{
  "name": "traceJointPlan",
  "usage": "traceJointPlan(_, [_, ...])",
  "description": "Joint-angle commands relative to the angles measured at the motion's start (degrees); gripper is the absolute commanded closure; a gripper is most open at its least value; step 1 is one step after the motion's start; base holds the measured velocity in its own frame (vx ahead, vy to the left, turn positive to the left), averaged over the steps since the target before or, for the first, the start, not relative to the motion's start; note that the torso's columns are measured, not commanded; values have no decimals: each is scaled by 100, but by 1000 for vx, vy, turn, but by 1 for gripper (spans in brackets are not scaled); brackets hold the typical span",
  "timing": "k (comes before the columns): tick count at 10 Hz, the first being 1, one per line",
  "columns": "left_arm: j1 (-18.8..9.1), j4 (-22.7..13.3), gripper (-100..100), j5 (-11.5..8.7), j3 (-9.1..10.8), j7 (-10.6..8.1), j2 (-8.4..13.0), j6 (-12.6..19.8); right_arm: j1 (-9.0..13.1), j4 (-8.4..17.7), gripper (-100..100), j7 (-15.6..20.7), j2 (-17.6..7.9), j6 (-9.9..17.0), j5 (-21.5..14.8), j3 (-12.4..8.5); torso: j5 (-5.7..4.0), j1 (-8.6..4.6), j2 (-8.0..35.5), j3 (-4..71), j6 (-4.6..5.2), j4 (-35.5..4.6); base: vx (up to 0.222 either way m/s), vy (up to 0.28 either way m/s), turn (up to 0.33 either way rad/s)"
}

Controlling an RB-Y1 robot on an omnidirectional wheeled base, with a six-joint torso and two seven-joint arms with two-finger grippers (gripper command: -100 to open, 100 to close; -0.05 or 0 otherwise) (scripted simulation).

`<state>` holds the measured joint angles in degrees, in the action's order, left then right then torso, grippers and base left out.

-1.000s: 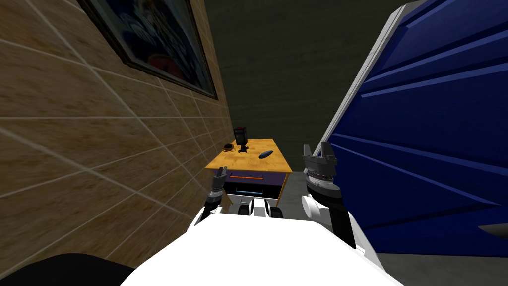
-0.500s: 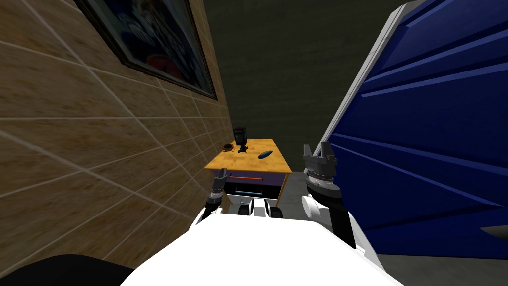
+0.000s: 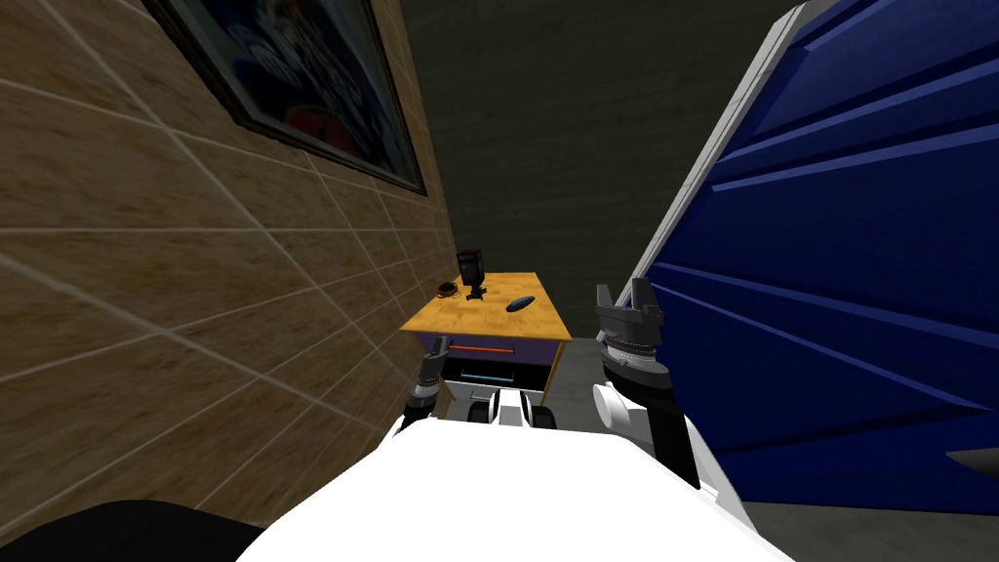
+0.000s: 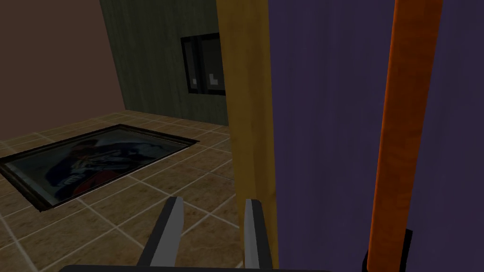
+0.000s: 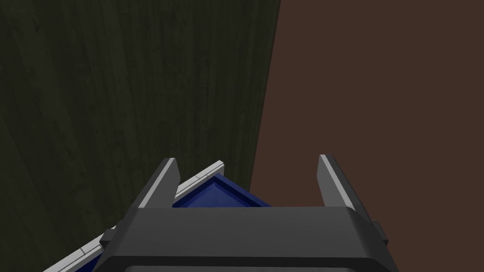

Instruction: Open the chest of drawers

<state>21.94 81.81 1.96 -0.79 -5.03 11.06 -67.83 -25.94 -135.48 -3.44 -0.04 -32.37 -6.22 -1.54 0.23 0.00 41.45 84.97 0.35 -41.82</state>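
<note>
The chest of drawers stands against the tiled wall, straight ahead of me. Its purple top drawer carries an orange handle. The left gripper is at the drawer's left end, just beside the handle; its fingers stand a narrow gap apart, gripping nothing. The right gripper is raised beside a blue door, fingers wide apart.

Hanging on tan tiled wall: dark-framed picture. Standing at the right: blue panelled door with white edge. Sitting close together: black boxy device, dark oval object, small dark ring.
</note>
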Motion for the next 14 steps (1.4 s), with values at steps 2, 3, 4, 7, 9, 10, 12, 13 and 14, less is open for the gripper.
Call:
traceJointPlan(2, [-59,-441,-100,58,-67,52,-38,-191,0,0,0,0,0,0,0,0,-1,12,-10,10,-5,-5,4,-15,2])
traceJointPlan(3, [-107,-602,-100,80,-86,76,-50,-379,0,0,0,0,0,0,0,0,7,14,-9,1,0,0,0,0,0])
traceJointPlan(4, [-107,-706,-100,80,-86,76,-50,-379,0,0,0,0,0,0,0,0,22,20,-5,-3,-3,15,0,0,0])
traceJointPlan(7, [-155,-966,-100,102,-104,99,-67,-561,0,0,0,0,0,0,0,0,31,14,18,-22,-13,25,-1,-2,6])
traceJointPlan(9, [-155,-966,-100,102,-104,99,-67,-561,0,0,0,0,0,0,0,0,28,10,20,-22,-10,22,2,2,-7])
traceJointPlan(10, [-155,-966,-100,102,-104,99,-67,-561,0,0,0,0,0,0,0,0,26,10,19,-21,-11,19,0,0,0])
traceJointPlan(12, [-201,-1217,-100,123,-122,122,-89,-738,0,0,0,0,0,0,0,0,30,7,18,-22,-11,25,-5,-8,23])
traceJointPlan(13, [-245,-1422,-100,143,-139,144,-118,-907,0,0,0,0,0,0,0,0,30,7,19,-23,-11,25,-4,-7,17])
traceJointPlan(14, [-245,-1460,-100,143,-139,144,-118,-907,0,0,0,0,0,0,0,0,30,7,18,-22,-9,24,-6,-10,27])
